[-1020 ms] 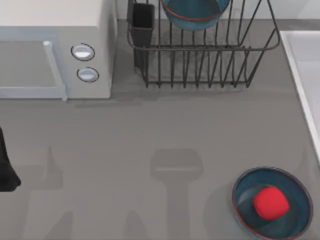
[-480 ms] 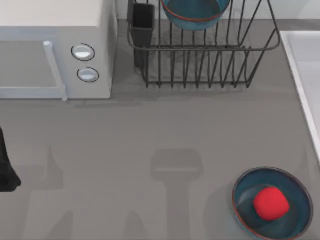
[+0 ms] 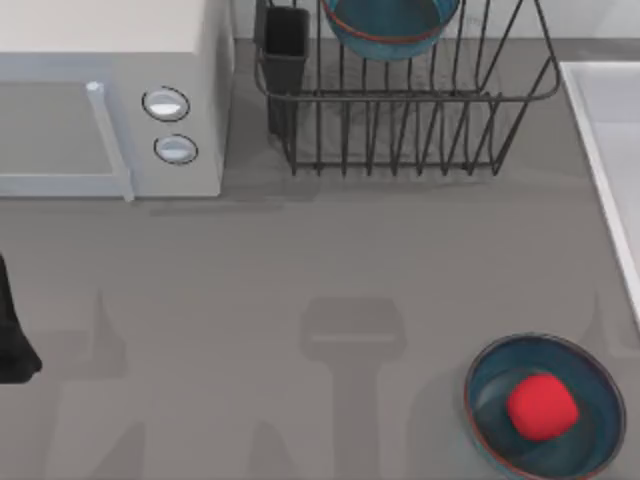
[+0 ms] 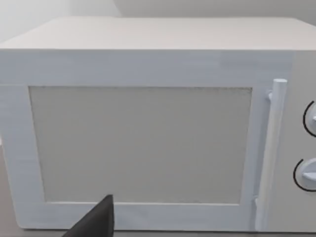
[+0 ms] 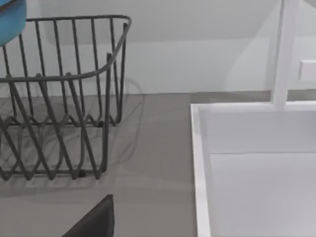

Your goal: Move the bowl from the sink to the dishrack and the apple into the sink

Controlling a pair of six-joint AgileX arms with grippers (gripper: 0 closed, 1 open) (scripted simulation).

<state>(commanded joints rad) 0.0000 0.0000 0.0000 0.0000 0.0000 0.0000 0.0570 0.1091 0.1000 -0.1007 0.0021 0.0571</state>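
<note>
Honestly, I cannot tell from where I stand whether either arm's jaws are open or closed; a dark finger tip juts into the left wrist view facing the microwave [image 4: 148, 128], another into the right wrist view above the counter between dishrack [image 5: 64, 98] and sink [image 5: 256, 163]. Already the bowl [image 3: 390, 25] sits in the dishrack, so the apple [image 3: 541, 406] remains, resting in the dark-blue dish [image 3: 590, 445] near the sink: light, firm, smooth enough to roll, probably best pinched across its middle from above. Part of the left arm [image 3: 12, 335] sits low at the table's left edge.
</note>
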